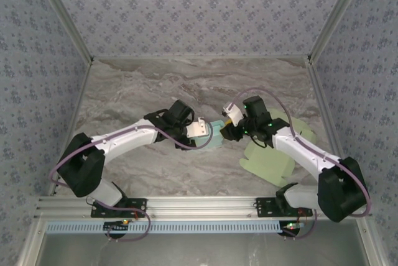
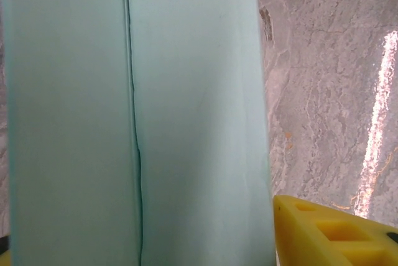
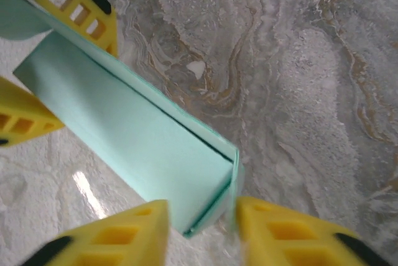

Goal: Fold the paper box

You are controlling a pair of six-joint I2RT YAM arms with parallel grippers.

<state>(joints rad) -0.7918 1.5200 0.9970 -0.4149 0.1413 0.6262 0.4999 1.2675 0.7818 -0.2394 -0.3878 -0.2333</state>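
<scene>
The paper box (image 3: 137, 142) is located near the centre of the marbled table (image 1: 143, 86), between the two arms, which converge on it from opposite sides. It is a long, narrow, pale green body with its side walls folded up; in the left wrist view a straight seam (image 2: 133, 154) runs along its length. The right gripper (image 3: 202, 207) is positioned over one end of the box, with one yellow finger (image 3: 118, 238) at the near wall and the other at the far corner, and this claw is closing on the end of the box. The left gripper (image 1: 210, 135) straddles the opposite end. In the right wrist view one of its fingers (image 3: 81, 14) lies along the upper wall and the other sits just beside the lower corner. In the left wrist view the box spans the gap between its fingers, with one finger at the box edge. Whether this claw is grasping or released cannot be told. A second flat, pale green sheet (image 1: 273, 160) lies on the table beneath the right arm, apart from the box.
</scene>
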